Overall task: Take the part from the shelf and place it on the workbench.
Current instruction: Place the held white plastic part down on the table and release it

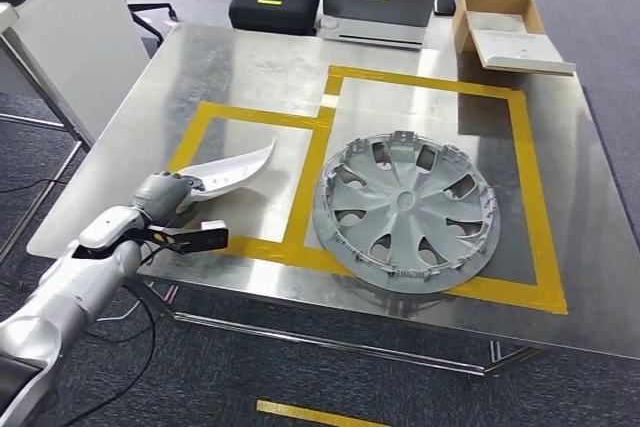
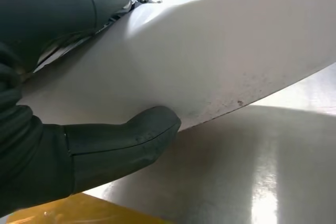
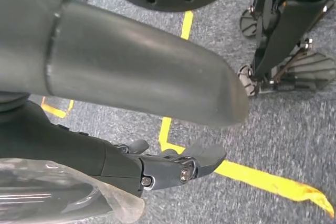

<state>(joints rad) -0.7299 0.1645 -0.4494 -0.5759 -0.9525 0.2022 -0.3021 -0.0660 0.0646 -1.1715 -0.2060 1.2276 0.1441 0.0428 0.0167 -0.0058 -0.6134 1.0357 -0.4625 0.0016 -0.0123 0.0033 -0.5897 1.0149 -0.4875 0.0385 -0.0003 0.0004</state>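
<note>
My left hand (image 1: 162, 197) is at the near left corner of the workbench (image 1: 249, 67), fingers and thumb (image 2: 130, 137) clasped around one end of the curved white part (image 1: 230, 172). The part's far end reaches into the smaller yellow-taped square (image 1: 198, 125); I can't tell whether it rests on the metal yet. I judge this the placing step: next I lower it flat, then let go. My right hand (image 3: 186, 163) hangs over the floor, fingers loosely extended, holding nothing. Farther right lies a grey wheel cover (image 1: 406, 209).
</note>
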